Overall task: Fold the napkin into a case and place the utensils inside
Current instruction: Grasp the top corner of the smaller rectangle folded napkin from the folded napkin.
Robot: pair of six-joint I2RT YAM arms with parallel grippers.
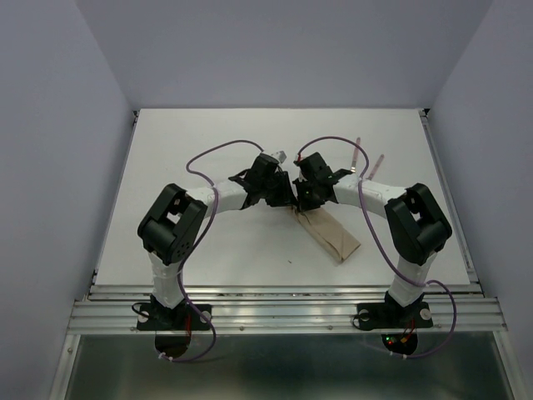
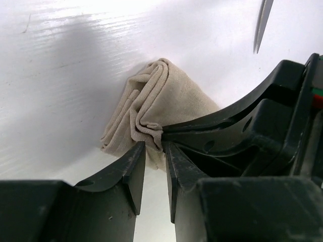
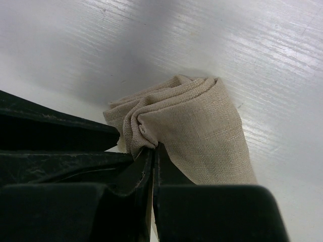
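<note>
The napkin (image 1: 329,233) is a narrow, layered tan strip lying on the white table, running from the centre toward the near right. Both grippers meet at its far end. My left gripper (image 1: 281,193) is at a bunched fold of the cloth (image 2: 161,96) but not holding it, the jaws slightly open. My right gripper (image 1: 298,200) is shut tight on the same puckered end (image 3: 202,126), at its fingertips (image 3: 154,148). The two utensils with pinkish-red handles (image 1: 358,154) (image 1: 376,164) lie at the far right. One silver metal end (image 2: 262,22) shows in the left wrist view.
The right gripper's black fingers (image 2: 227,126) press in beside my left jaws. The table (image 1: 200,142) has raised rails on the left and right sides and a metal rail along the near edge (image 1: 283,300).
</note>
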